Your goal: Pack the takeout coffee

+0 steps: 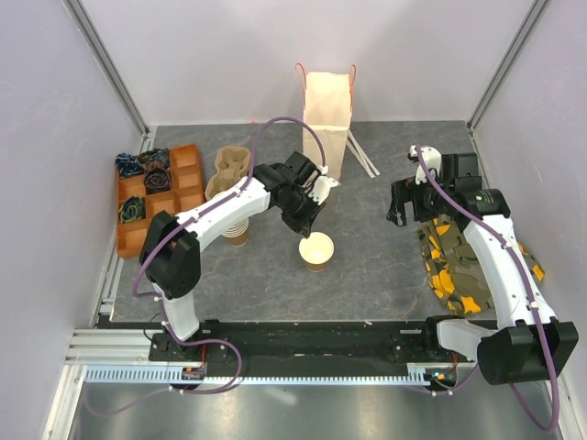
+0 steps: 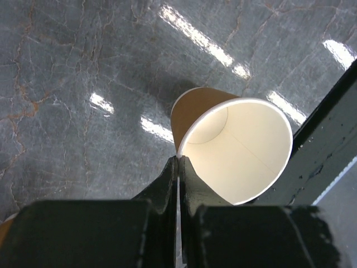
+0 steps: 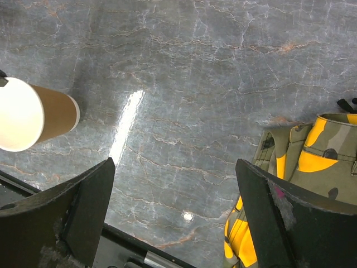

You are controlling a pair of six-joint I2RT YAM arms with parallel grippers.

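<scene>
The left pincer [image 2: 178,167], clenched shut, pinches the rim of a lidless brown paper cup [image 2: 240,151] on the tabletop [image 2: 83,84]. The right pincer [image 3: 174,170] gapes wide near a camouflage bag [image 3: 312,162].

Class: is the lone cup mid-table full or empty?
Empty: the cup is lidless, and the left wrist view shows its bare white inside and bottom.

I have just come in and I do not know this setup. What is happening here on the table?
The left gripper, shut, pinches the rim of a lidless brown paper cup standing mid-table. The right gripper hangs open beside a camouflage fabric bag. A cream paper bag with red handles stands upright at the back.
</scene>
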